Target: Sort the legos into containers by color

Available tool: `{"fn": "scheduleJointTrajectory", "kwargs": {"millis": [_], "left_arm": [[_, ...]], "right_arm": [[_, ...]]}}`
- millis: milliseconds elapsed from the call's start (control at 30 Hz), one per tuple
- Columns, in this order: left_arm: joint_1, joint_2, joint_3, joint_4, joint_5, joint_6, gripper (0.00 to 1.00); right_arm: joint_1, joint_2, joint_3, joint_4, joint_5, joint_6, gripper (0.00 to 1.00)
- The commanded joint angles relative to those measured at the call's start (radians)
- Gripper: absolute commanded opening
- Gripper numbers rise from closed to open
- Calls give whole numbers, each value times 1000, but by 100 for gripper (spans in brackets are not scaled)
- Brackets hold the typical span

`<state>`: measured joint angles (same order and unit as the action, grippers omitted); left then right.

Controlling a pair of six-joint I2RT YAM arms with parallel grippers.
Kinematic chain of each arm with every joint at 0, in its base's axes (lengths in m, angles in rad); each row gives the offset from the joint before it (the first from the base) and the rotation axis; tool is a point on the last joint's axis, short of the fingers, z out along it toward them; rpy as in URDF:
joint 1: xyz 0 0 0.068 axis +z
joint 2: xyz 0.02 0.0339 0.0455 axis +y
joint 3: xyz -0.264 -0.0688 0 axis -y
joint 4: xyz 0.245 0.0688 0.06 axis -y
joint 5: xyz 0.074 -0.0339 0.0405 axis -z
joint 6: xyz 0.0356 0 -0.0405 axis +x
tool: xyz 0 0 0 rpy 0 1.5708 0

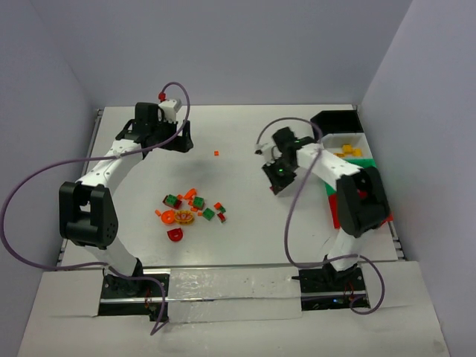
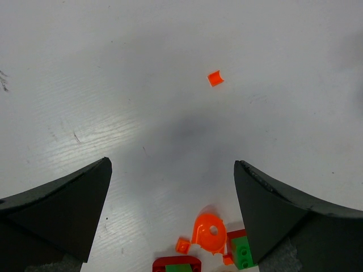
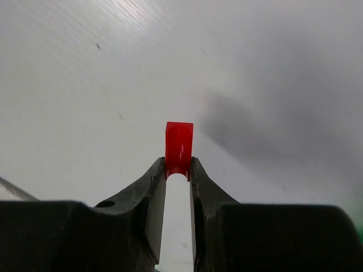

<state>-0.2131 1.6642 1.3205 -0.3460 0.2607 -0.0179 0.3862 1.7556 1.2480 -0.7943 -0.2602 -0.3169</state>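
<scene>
A pile of small red, green and orange legos (image 1: 190, 209) lies on the white table left of centre. One orange bit (image 1: 216, 152) lies apart, farther back; it also shows in the left wrist view (image 2: 214, 77). My left gripper (image 1: 181, 138) is open and empty above the table behind the pile; an orange round piece (image 2: 210, 233) and a green brick (image 2: 242, 251) lie below its jaws. My right gripper (image 3: 178, 165) is shut on a small red lego (image 3: 178, 148), held above bare table (image 1: 272, 178). The containers stand at the right edge: black (image 1: 336, 121), white (image 1: 349, 146), green and red mostly hidden by my right arm.
Yellow bricks (image 1: 346, 153) lie in the white bin. A red round piece (image 1: 175, 235) lies at the pile's near edge. Grey walls close in the table on three sides. Purple cables loop off both arms.
</scene>
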Motion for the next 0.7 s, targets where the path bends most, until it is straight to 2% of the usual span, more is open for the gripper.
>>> {"fn": "scheduleJointTrajectory", "kwargs": {"millis": [0, 167, 333, 467, 600, 667], "left_arm": [[4, -9, 22, 52, 65, 7, 99], [-12, 41, 76, 53, 107, 52, 99], [-36, 70, 118, 50, 109, 67, 99], [-45, 85, 132, 41, 108, 69, 99], [-47, 81, 128, 38, 106, 71, 99], [-48, 80, 128, 32, 98, 76, 99]], "right_arm": [[-150, -268, -90, -49, -89, -193, 2], [-383, -462, -191, -196, -61, -394, 0], [-630, -461, -196, -305, 2, -509, 0], [-760, -418, -173, -325, 67, -550, 0], [-824, -385, -152, -326, 96, -577, 0], [-828, -373, -158, -320, 118, -589, 7]]}}
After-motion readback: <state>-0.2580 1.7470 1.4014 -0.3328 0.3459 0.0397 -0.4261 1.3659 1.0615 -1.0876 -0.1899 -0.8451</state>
